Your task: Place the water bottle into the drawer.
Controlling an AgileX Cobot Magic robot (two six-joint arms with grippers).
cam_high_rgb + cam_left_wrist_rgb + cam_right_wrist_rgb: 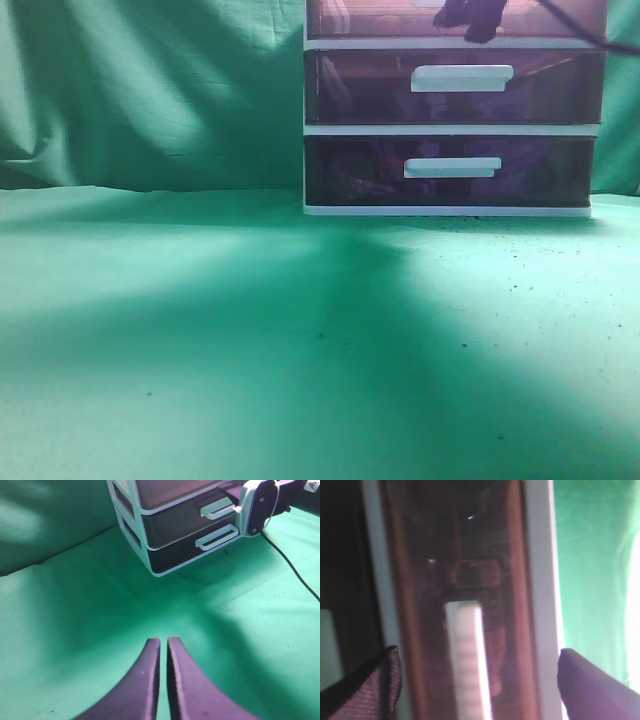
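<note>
Drawer (400, 18) sitting topmost in cabinet (450, 128), far right on green cloth (250, 330). Right gripper (475, 680) facing its white handle (467, 660), jaws spreading wide. Left gripper (163, 675) hovering near, over cloth, jaws pressing together, holding nothing.

Desk (200, 350) covered in matt green cloth, slightly creased. Drawer (460, 580) glossy translucent purple-brown plastic, smooth white plastic handle (467, 660). Fingers (150, 680) dark, matt, finely textured.
</note>
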